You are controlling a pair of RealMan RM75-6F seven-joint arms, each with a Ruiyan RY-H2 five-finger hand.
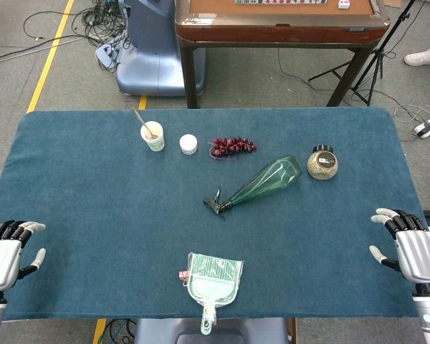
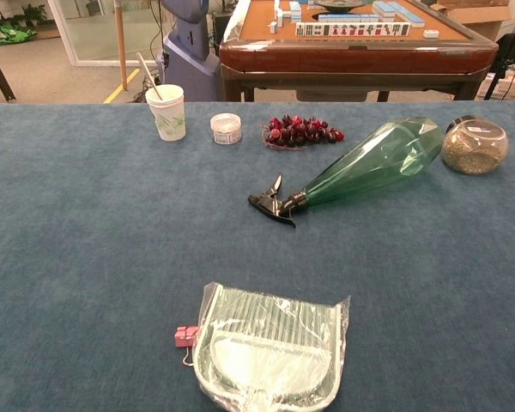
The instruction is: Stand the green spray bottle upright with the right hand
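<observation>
The green spray bottle [image 1: 266, 180] [image 2: 373, 161] lies on its side near the middle of the blue table, its black trigger nozzle [image 1: 216, 203] [image 2: 273, 204] pointing to the near left and its wide base toward the far right. My right hand [image 1: 410, 247] hovers at the table's near right edge, fingers apart and holding nothing, well to the right of the bottle. At the near left edge hovers my left hand [image 1: 8, 252], likewise open and empty. Neither hand shows in the chest view.
A round glass jar [image 1: 322, 163] [image 2: 474, 144] lies on its side just right of the bottle's base. Behind it lie red grapes [image 1: 232, 147] [image 2: 299, 131], a small white pot [image 1: 188, 144] [image 2: 227, 128] and a paper cup with a stick [image 1: 153, 135] [image 2: 166, 110]. A green dustpan [image 1: 213, 282] [image 2: 270, 350] lies at the front edge.
</observation>
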